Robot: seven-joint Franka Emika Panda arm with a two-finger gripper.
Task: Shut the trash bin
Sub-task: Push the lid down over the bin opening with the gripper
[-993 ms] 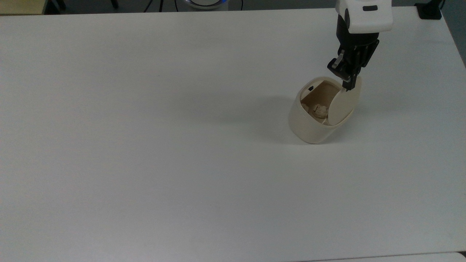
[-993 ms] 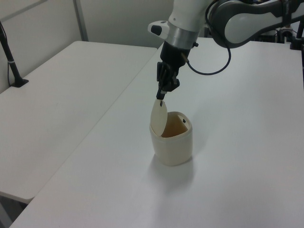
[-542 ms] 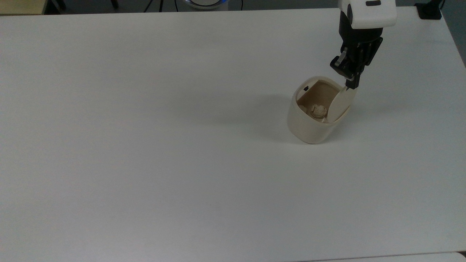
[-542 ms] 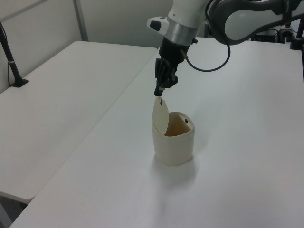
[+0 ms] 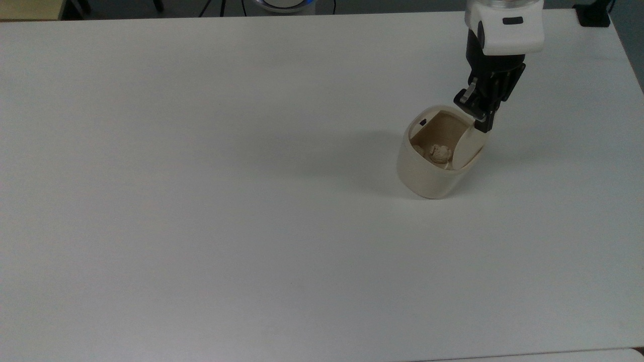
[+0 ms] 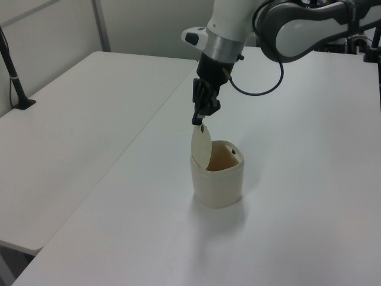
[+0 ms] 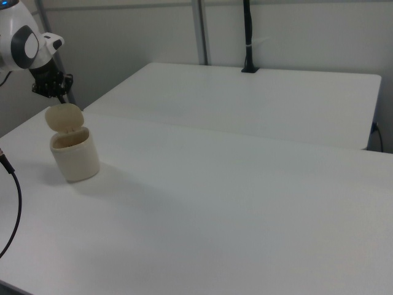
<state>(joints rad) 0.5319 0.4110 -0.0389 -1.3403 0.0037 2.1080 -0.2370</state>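
Note:
The cream trash bin (image 5: 427,173) stands on the white table (image 5: 226,201) at the top view's right, with a small black mark near its rim. Its round lid (image 5: 465,147) is raised, nearly upright on the rim's right side, so the inside and a crumpled wad (image 5: 439,152) show. My gripper (image 5: 481,122) hangs just above the lid's top edge, fingers together, touching it or nearly so. In the left view the gripper (image 6: 199,121) points down at the lid (image 6: 201,146) over the bin (image 6: 218,183). The right view has the bin (image 7: 75,158), lid (image 7: 64,117) and gripper (image 7: 57,94) at far left.
A second white table (image 6: 77,125) adjoins on the left view's left, with a black pole (image 6: 13,74) clamped to it. A black clamp (image 5: 593,15) sits at the top view's upper right corner. A black cable (image 6: 262,89) loops off the arm.
The lid has swung slightly more upright, and the bin slid slightly to the top view's left. My gripper rose a little, then came back down to the lid's top edge.

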